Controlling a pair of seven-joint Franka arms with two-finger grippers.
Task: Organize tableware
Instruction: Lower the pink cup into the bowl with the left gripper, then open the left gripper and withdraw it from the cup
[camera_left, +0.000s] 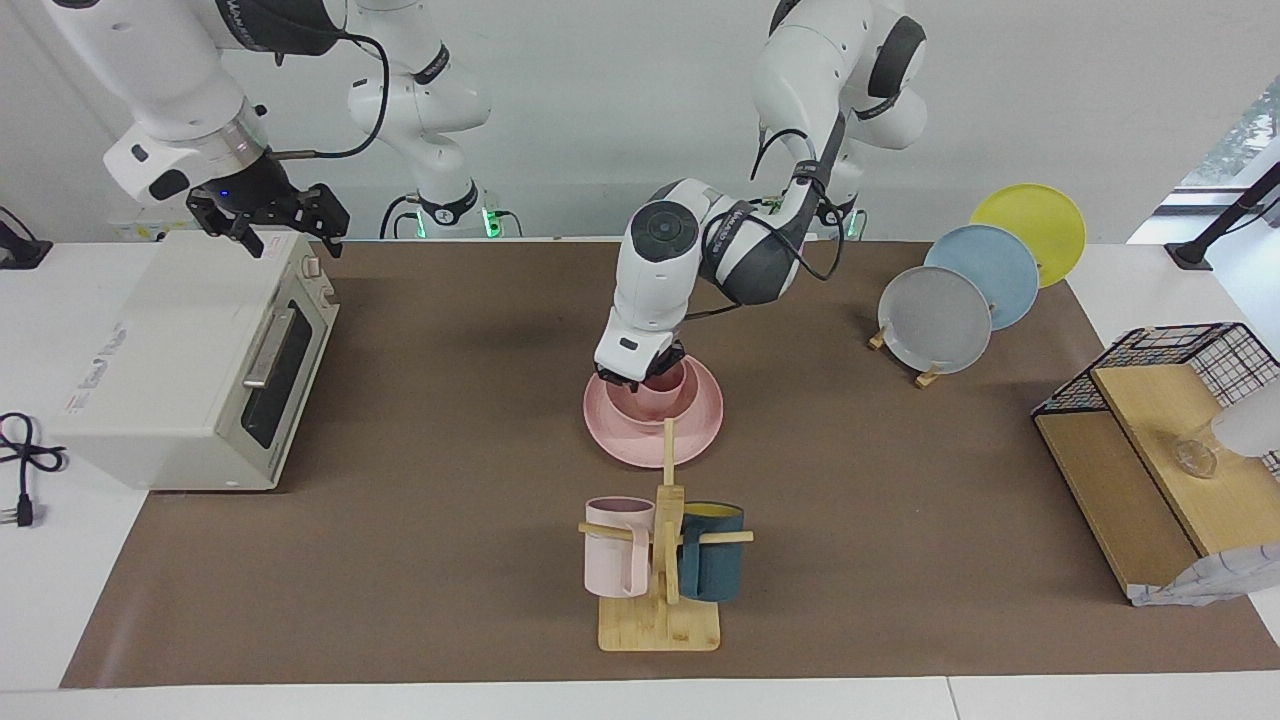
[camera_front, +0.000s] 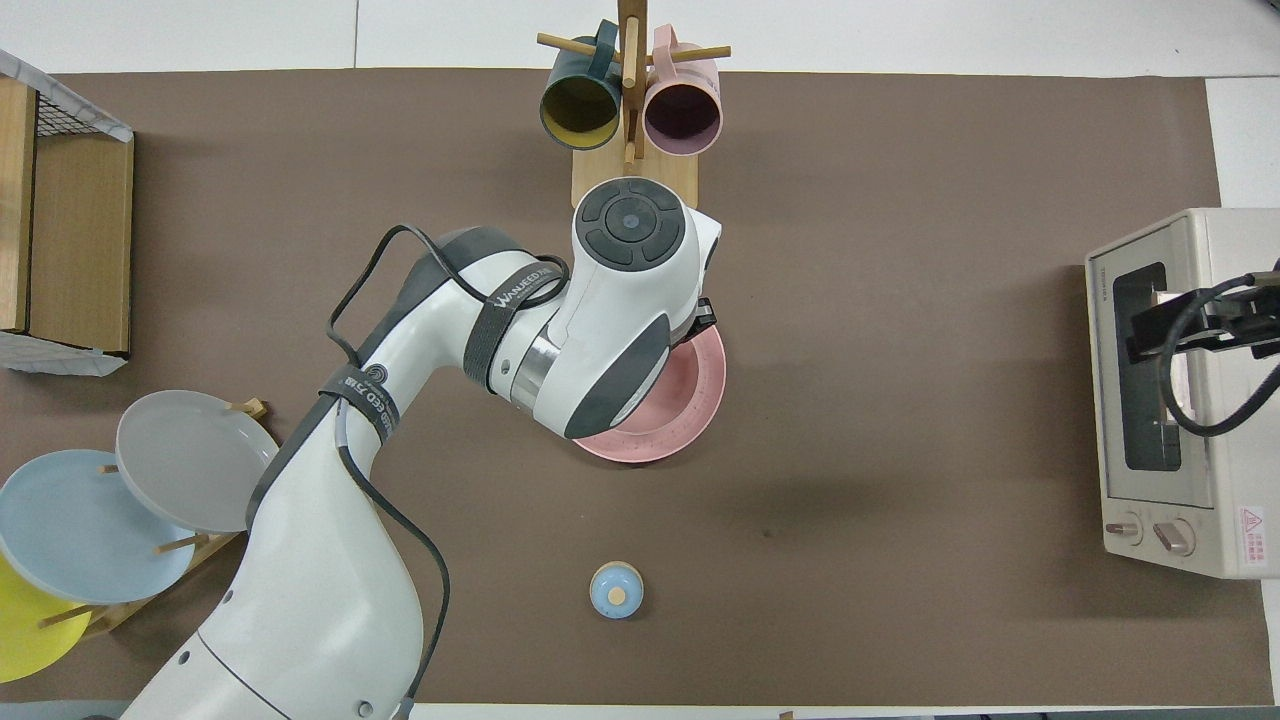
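The pink plate (camera_left: 690, 440) is seen lying flat on the brown mat (camera_left: 450, 420) near the middle of the bench (camera_left: 60, 600), with the pink bowl (camera_left: 668, 402) seated inside it. A darker pink shape inside the bowl is glimpsed under the left gripper (camera_left: 640, 381), but whether it is the tumbler cup cannot be told. The left gripper is above the bowl, its arm reaching in from the left arm's end of the bench. Whether its jaws are apart or together cannot be told, since they are hidden by the wrist in both views.

The right gripper (camera_left: 268, 225) is held in the air over the toaster oven (camera_left: 200, 360), which stands at the right arm's end of the bench; its jaws are seen apart and nothing is between them. That arm waits.

Farther from the robots than the plate, a wooden mug tree (camera_left: 665, 560) is found, with a pale pink mug (camera_left: 617, 547) and a teal mug (camera_left: 712, 552) hung on its pegs. Toward the left arm's end, a grey plate (camera_left: 935, 320), a blue plate (camera_left: 985, 272) and a yellow plate (camera_left: 1035, 228) are propped on a rack, and a wooden shelf with a wire basket (camera_left: 1150, 450) is set farther from the robots than these. Nearer to the robots than the pink plate, a small blue round knob-like object (camera_front: 616, 589) is seen on the mat.
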